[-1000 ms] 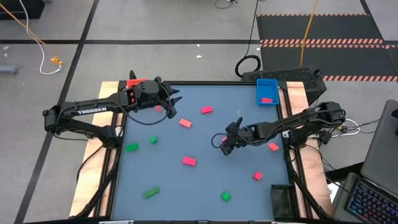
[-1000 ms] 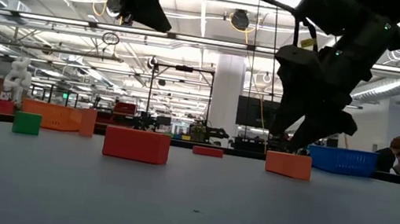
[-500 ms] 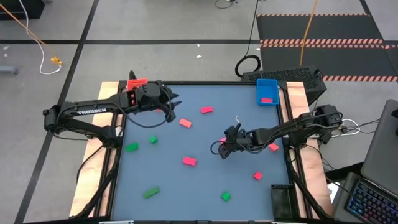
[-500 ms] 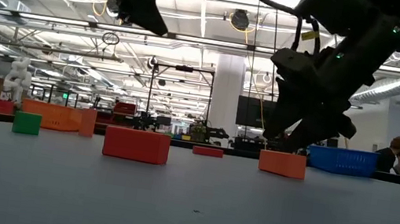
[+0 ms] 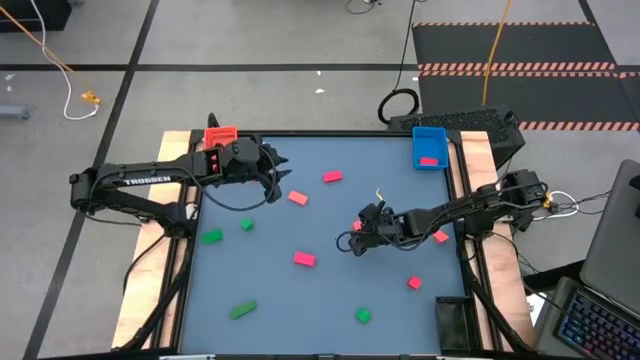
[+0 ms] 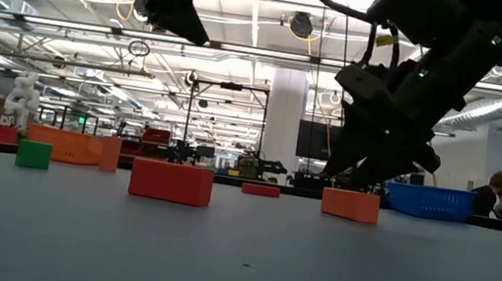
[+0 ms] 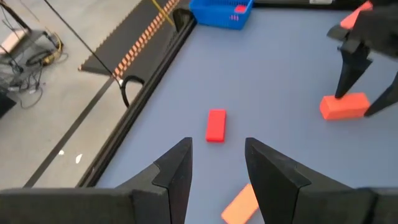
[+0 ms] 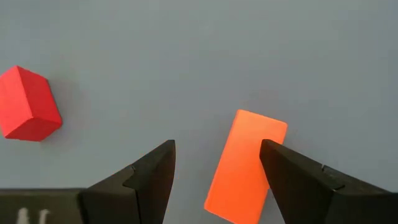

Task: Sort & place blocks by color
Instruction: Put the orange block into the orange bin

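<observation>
Right gripper (image 8: 214, 180) low over the blue table (image 5: 300, 310), near the middle-right — fingers (image 8: 149, 177) spread, nothing clamped. An orange bar (image 8: 245, 165) lies flat on the table between them, its long edge against one finger and clear of the other. Same bar shows beneath the gripper in the low view (image 6: 350, 205). A pink-red cube (image 8: 28, 104) sits off to one side of the gripper, apart from it.

Left gripper (image 7: 214, 168) held up off the table near the far-left corner, jaws parted and empty. Just ahead of its tips lies a salmon bar (image 7: 239, 205); a little farther on, a red block (image 7: 216, 125). Beyond that, the right arm's gripper stands over the orange bar (image 7: 343, 106).

Farther out from both — green blocks near the left edge (image 5: 211, 237) and the front edge (image 5: 243, 310). A blue tray (image 5: 429, 147) at the far-right corner holds one pink block (image 5: 429, 160).
</observation>
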Tool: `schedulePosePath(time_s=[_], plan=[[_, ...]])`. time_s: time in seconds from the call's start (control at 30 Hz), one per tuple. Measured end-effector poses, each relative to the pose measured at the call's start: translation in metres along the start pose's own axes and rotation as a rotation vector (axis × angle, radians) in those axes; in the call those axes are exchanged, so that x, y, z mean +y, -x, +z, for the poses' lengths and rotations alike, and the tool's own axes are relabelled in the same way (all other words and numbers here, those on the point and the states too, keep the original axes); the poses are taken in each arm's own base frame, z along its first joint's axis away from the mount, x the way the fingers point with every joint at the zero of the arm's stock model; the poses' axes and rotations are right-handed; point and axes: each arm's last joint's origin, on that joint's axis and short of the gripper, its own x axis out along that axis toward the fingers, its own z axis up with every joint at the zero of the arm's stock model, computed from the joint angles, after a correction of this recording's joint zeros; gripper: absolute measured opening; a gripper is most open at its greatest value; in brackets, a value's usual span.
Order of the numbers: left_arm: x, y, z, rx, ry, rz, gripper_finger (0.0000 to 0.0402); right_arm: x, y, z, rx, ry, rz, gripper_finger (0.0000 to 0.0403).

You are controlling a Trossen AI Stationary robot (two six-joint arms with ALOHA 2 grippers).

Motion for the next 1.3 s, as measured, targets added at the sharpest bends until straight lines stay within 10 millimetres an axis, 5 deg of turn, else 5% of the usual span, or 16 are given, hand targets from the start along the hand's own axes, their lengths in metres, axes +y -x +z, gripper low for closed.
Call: schedulePosePath(time_s=[0.87, 1.17, 1.3], plan=[[-0.007, 0.001, -0.006, 0.064, 0.000, -0.025, 0.0150, -0.010, -0.004, -0.011, 0.095, 0.046, -0.100, 0.0234], [-0.008, 0.002, -0.009, 0.097, -0.005, -0.030, 0.0150, -0.010, -0.007, -0.011, 0.073, 0.132, -0.114, 0.0128], [-0.009, 0.002, -0.012, 0.128, -0.015, -0.033, 0.0150, -0.006, -0.004, -0.007, 0.046, 0.220, -0.070, 0.0121]])
